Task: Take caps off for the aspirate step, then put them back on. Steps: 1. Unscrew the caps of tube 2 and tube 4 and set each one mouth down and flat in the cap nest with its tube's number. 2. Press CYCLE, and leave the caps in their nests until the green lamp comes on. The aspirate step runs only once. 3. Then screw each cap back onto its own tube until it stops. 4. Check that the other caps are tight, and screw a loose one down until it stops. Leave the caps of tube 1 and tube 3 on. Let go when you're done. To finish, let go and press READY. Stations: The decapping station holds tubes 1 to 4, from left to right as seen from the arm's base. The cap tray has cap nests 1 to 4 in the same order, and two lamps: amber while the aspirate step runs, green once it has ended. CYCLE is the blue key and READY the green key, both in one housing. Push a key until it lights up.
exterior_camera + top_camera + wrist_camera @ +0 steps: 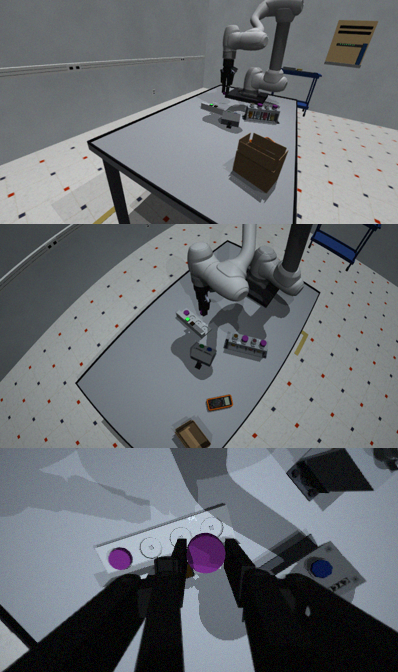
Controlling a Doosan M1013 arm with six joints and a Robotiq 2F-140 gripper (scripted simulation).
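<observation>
Table: grey top with a black edge; it carries the tray and everything below.
Arm: white, based behind the tray, with its wrist bent down over the tray's near end.
Box: brown carton, open, well apart from the tray at the table's far end.
Station: four tubes, beside the tray. Two of them wear purple caps, and the two alternate mouths look open.
Tray: white strip of four nests, of which three show bare.
Key housing: grey, near the tray, with a blue key and a green key.
Meter: orange, well apart from the tray.
Gripper: hangs above the tray, fingers clenched on the held cap.
Held cap: purple, between both fingers, off the tray.
Nest cap: purple, seated in the tray's end nest.
Lamp: green and lit, on the tray.
Progress: uncapping and the cycle appear done, and recapping is just beginning. Left to do: screw on both caps, check the other two, let go, press READY.
Writing: none legible. The marks on the housing, meter and wall chart are too small to read.
</observation>
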